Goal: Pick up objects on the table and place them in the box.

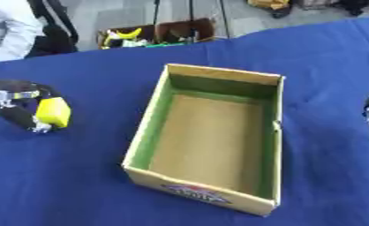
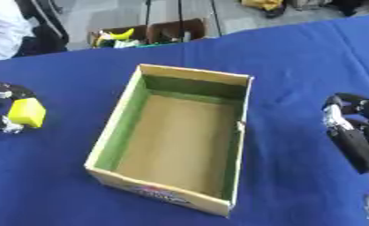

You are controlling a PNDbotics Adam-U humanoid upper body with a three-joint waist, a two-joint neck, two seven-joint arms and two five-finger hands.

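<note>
yellow block (image 1: 54, 111), small and boxy, pinched in curled left hand (image 1: 21, 106) beside open cardboard box (image 1: 274, 132)

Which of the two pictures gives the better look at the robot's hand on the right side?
The right eye view: the right hand shows there with its dark fingers hanging beside the box, holding nothing. The left eye view catches only a sliver of it at the picture's right edge.

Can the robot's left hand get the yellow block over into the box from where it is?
Probably yes. The left hand is curled around the yellow block, left of the cardboard box. Only bare blue tablecloth lies between them, the box is open on top, and nothing shows inside it.
</note>
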